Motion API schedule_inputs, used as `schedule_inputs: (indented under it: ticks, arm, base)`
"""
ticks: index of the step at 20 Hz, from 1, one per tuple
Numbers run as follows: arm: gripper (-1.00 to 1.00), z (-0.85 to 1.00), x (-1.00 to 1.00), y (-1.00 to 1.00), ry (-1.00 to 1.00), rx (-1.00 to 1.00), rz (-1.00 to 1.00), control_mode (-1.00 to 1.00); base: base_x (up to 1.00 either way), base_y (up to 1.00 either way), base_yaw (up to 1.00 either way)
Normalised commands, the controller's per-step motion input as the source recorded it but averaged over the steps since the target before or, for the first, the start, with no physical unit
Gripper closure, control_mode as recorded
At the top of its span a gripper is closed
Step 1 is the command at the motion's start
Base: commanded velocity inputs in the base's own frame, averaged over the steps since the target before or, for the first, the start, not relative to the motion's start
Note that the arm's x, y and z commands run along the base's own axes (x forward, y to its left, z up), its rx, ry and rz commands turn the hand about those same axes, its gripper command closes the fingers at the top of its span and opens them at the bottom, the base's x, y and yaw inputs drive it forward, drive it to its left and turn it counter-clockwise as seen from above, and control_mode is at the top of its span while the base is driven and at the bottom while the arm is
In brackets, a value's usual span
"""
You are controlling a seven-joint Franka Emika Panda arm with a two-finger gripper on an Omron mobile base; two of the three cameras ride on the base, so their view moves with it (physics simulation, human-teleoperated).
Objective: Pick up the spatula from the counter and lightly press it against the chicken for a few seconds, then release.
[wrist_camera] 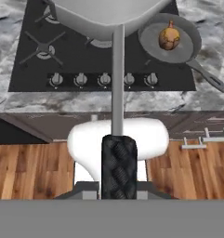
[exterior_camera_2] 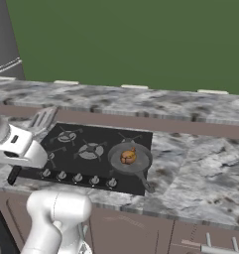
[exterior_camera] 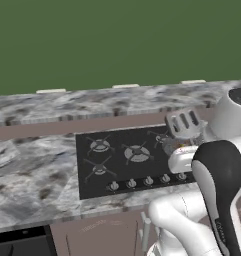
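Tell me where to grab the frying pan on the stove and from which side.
Take the pan by its long handle, coming from the front of the counter. The handle sticks out towards the front corner of the stove, with nothing around it. The round, wide bowl holds the chicken and gives narrow jaws nothing to close on.

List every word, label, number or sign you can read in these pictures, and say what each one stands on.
No text can be read anywhere.
Faint light mark on the arm's dark link: too small and blurred to read.
Stove knobs: no legible markings.
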Motion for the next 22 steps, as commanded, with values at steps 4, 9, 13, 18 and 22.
schedule_inputs:
  ticks: [4, 9, 13, 18, 22]
  arm:
    - [1.0, 0.04, -0.02, -0.75, 0.0, -0.06, 0.21, -1.0]
    - [1.0, -0.01, 0.0, -0.67, 0.05, 0.03, 0.13, -1.0]
    - [1.0, -0.01, 0.05, -0.58, 0.02, 0.03, 0.12, -1.0]
    - [1.0, 0.01, 0.13, -0.49, 0.0, -0.01, 0.16, -1.0]
    - [1.0, 0.06, 0.1, -0.48, 0.0, -0.07, 0.15, -1.0]
  base:
    - [0.0, 0.0, 0.0]
    - [0.0, 0.0, 0.0]
    - [0.0, 0.0, 0.0]
    - [0.0, 0.0, 0.0]
    - [0.0, 0.0, 0.0]
